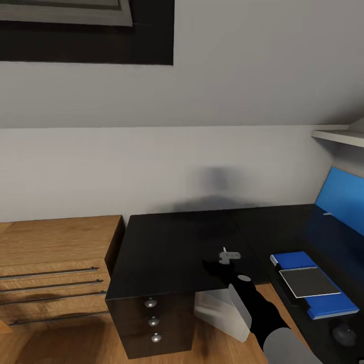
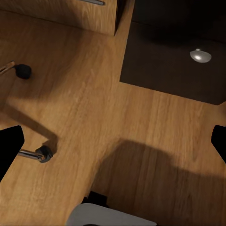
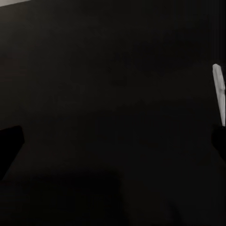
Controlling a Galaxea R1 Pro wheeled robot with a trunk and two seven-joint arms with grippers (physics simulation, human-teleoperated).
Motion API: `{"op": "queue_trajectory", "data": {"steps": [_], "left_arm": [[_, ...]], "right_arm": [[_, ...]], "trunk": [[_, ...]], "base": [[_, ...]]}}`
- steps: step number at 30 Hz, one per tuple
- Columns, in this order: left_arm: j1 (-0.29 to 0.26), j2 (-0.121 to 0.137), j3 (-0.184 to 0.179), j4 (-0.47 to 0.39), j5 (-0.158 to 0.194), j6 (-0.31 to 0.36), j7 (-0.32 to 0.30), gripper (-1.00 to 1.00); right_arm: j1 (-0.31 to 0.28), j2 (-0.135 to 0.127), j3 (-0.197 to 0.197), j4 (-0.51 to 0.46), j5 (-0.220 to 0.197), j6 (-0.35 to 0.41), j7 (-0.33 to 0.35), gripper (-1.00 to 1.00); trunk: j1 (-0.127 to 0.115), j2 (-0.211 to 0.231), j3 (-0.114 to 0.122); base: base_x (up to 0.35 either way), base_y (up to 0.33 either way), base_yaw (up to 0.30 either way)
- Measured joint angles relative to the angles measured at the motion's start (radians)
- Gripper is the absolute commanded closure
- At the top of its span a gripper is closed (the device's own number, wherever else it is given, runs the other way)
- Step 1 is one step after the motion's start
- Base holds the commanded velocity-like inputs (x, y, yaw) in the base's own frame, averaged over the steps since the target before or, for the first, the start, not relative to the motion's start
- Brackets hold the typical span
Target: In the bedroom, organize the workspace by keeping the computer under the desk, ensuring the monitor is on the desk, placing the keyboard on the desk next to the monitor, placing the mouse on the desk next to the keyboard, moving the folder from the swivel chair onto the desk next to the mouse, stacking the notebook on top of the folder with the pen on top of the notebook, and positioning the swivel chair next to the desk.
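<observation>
The black desk point(image 1: 172, 247) stands against the grey wall. On its right wing lies the blue folder point(image 1: 296, 260) with the notebook point(image 1: 309, 282) on top, and the dark mouse point(image 1: 345, 333) rests nearer me. The small white pen point(image 1: 230, 256) lies on the desk top. My right gripper point(image 1: 218, 265) hovers open over the desk just beside it; in the right wrist view the pen point(image 3: 217, 92) sits close to one fingertip of the gripper point(image 3: 113, 141). My left gripper point(image 2: 113, 146) hangs open above the floor near the swivel chair's chrome leg and caster point(image 2: 41, 154).
A light wooden drawer chest point(image 1: 55, 263) stands left of the desk. The desk's three drawers have silver knobs point(image 1: 150, 303). A pale box point(image 1: 212, 308) shows under the desk. A blue wall panel point(image 1: 344, 197) and a white shelf point(image 1: 338, 135) are at the right.
</observation>
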Motion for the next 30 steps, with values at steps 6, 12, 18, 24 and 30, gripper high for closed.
{"op": "queue_trajectory", "data": {"steps": [6, 12, 18, 24, 30], "left_arm": [[0.0, -0.001, 0.0, 0.0, 0.0, 0.0, 0.0, -1.0], [0.0, 0.0, 0.0, 0.0, 0.0, 0.0, 0.0, -1.0], [0.0, 0.002, 0.001, 0.0, 0.0, 0.0, 0.0, -1.0], [0.0, 0.003, 0.001, 0.0, 0.0, 0.0, 0.0, -1.0], [0.0, 0.003, 0.001, -0.001, -0.001, -0.001, 0.0, -1.0]], "right_arm": [[-0.004, -0.008, -0.007, -0.005, 0.006, 0.073, -0.076, -1.0], [-0.047, -0.013, -0.009, -0.007, 0.007, 0.199, -0.17, -1.0], [-0.155, -0.018, -0.009, 0.004, 0.009, 0.301, -0.211, -1.0], [-0.215, -0.03, -0.009, 0.03, 0.009, 0.349, -0.219, -1.0], [-0.254, -0.034, -0.009, 0.067, 0.008, 0.385, -0.221, -1.0]], "trunk": [[0.0, 0.0, 0.0], [0.0, 0.0, 0.0], [0.0, 0.0, 0.0], [0.0, 0.0, 0.0], [0.0, 0.0, 0.0]], "base": [[0.0, 0.0, 0.001], [0.0, 0.0, 0.0], [0.0, 0.0, 0.0], [0.0, 0.0, 0.0], [0.0, 0.0, 0.0]]}}
